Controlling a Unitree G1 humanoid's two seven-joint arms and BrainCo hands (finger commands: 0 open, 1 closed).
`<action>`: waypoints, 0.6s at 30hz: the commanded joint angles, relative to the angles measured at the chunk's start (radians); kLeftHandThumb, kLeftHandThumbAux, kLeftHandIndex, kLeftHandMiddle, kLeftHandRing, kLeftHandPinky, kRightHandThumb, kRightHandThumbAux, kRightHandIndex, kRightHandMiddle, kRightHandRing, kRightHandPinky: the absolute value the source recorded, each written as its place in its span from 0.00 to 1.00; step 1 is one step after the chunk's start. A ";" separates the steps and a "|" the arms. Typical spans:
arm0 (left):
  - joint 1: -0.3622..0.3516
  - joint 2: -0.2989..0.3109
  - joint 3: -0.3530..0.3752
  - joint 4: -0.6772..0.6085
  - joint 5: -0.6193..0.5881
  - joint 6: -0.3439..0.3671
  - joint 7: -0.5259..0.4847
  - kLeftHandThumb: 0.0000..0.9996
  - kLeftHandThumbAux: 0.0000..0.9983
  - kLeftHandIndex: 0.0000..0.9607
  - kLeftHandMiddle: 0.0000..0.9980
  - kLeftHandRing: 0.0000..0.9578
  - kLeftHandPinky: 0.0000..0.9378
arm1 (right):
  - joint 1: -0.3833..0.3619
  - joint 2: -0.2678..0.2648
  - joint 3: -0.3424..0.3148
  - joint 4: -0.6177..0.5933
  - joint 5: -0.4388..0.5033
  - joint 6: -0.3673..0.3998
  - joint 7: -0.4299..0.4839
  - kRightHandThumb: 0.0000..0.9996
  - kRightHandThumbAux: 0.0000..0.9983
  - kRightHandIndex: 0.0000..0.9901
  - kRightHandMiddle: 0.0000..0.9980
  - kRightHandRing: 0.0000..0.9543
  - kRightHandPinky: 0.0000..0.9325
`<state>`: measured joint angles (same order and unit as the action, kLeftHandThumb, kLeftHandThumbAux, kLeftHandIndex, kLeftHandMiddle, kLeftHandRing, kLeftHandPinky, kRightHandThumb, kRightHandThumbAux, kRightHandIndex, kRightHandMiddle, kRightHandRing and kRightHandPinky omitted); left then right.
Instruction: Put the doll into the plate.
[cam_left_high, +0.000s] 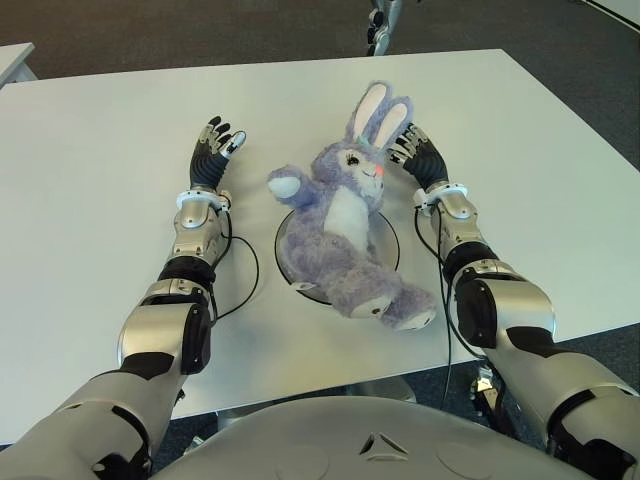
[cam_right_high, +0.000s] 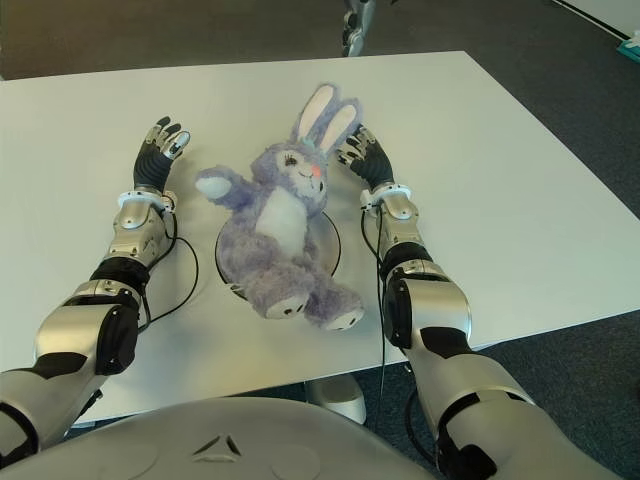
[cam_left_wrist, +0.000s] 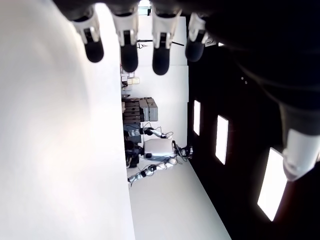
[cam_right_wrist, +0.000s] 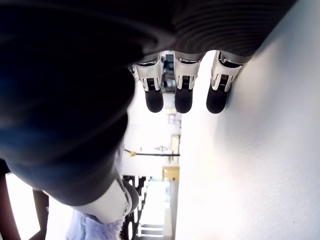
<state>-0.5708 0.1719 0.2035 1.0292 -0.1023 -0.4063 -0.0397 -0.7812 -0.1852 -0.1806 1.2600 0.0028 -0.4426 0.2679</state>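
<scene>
Plush rabbit doll (cam_left_high: 345, 225) is laid across plate (cam_left_high: 388, 243), frame centre | left hand (cam_left_high: 212, 150), right hand (cam_left_high: 420, 152) flank it, fingers spread, nothing held | placement judged done; withdrawal is called for.

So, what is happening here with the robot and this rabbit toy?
The purple rabbit doll lies on the plate on the white table, legs hanging over the rim. The left hand is open, apart from the doll. The right hand is open beside its ears, holding nothing.
</scene>
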 joint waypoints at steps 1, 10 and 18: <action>0.094 -0.031 0.001 0.064 -0.007 0.048 -0.021 0.00 0.56 0.03 0.12 0.10 0.03 | 0.096 0.032 -0.002 0.067 -0.002 0.065 -0.004 0.39 0.85 0.05 0.07 0.06 0.09; 0.095 -0.031 0.007 0.061 -0.003 0.046 -0.024 0.00 0.55 0.03 0.11 0.09 0.04 | 0.092 0.034 0.002 0.067 -0.007 0.069 -0.036 0.23 0.83 0.05 0.05 0.05 0.07; 0.101 -0.030 0.007 0.057 0.000 0.052 -0.011 0.00 0.56 0.01 0.13 0.12 0.07 | 0.091 0.041 -0.001 0.066 -0.004 0.070 -0.074 0.13 0.80 0.03 0.03 0.03 0.05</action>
<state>-0.5694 0.1705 0.2141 1.0278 -0.1029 -0.4085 -0.0506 -0.7849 -0.1788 -0.1803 1.2631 0.0018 -0.4409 0.2091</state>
